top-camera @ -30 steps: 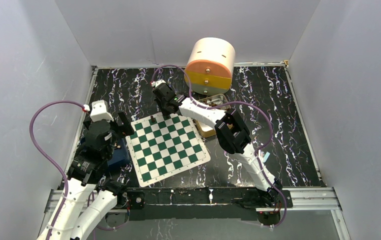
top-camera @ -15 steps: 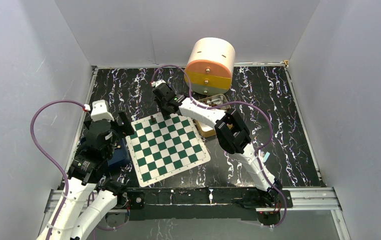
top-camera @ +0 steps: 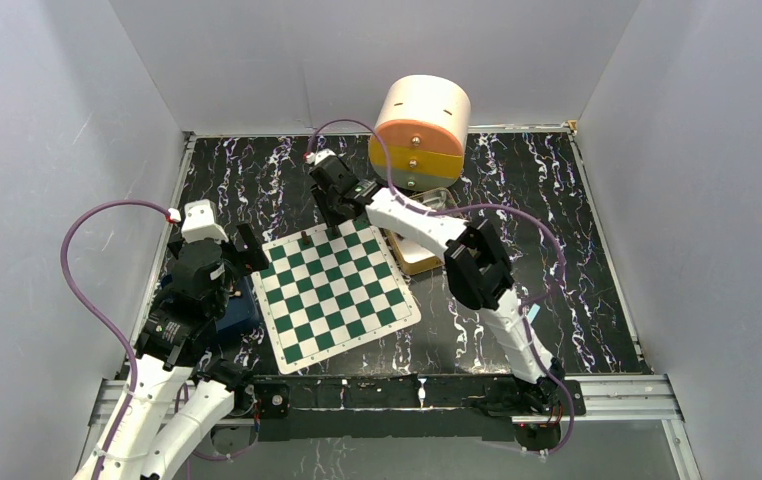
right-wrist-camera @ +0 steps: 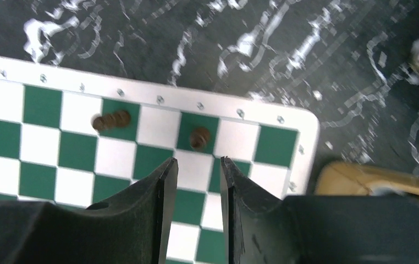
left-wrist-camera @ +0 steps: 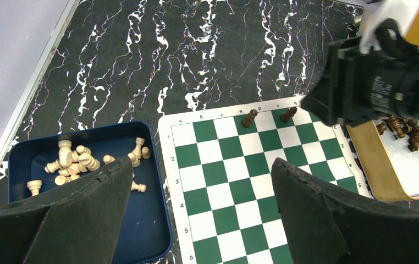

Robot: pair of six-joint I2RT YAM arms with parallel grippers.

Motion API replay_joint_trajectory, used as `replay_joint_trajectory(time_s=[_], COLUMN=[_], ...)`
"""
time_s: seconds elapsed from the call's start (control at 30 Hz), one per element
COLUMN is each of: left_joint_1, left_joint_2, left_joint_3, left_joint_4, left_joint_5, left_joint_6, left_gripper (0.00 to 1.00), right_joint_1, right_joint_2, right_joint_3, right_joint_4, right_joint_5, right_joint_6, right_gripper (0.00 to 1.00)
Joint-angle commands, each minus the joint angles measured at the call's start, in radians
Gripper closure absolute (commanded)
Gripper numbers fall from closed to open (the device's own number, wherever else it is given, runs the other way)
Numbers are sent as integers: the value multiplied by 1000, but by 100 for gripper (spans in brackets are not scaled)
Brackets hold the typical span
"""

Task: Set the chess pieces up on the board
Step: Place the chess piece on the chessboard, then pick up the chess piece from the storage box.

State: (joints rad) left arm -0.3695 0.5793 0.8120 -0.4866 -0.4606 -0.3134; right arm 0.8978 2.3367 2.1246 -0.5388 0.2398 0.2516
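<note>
Since one second ago the right arm has risen a little, and its elbow has shifted slightly to the right. On the black marbled table (top-camera: 557, 200) the green-and-white board (top-camera: 347, 300) lies in the middle, a little turned. In the left wrist view a blue tray (left-wrist-camera: 86, 231) of light chessmen (left-wrist-camera: 75, 162) is at lower left, and a tan tray (left-wrist-camera: 369, 165) with more dark chessmen (left-wrist-camera: 411, 132) is at right.

The left gripper (left-wrist-camera: 200, 161) hangs wide apart and empty. The right gripper (right-wrist-camera: 196, 160) has let go, its fingers a little apart with nothing between them.

Two dark chess pieces (left-wrist-camera: 249, 117) stand on the row at the board's upper edge, with one bare square between them. The nearer piece (right-wrist-camera: 199, 137) sits just beyond the right fingertips. The gripper should probably rise straight up before it turns to the tan tray, so as not to knock this piece. The rest of that row has no pieces on it, but the round drawer box (top-camera: 420, 130) is close behind the arm.
</note>
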Motion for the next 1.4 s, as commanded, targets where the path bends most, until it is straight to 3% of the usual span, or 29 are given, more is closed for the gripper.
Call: replay_joint_trajectory(time_s=[0.0,0.3,0.6,0.9,1.37], left_joint_1=[3,3,3,3,3], left_joint_2=[4,7,11,13,12], left_joint_3=[-3,-2,-4,-2,-2], left_joint_4=[16,14,14,15,15], left_joint_5=[-13,-9,-9,-15,-19], left_joint_6=[10,11,11,14,15], left_gripper=[6,6,6,6,6], right_joint_1=[-32,-120,-228,-270,-280], right_joint_2=[-190,-391,-474,-416,-328], right_joint_3=[-126,-426,-747,-774,-697], right_joint_4=[8,102,430,568,545], right_joint_5=[83,191,242,218,188], right_joint_6=[-45,-108,-107,-94,-88], right_gripper=[58,60,59,56,57])
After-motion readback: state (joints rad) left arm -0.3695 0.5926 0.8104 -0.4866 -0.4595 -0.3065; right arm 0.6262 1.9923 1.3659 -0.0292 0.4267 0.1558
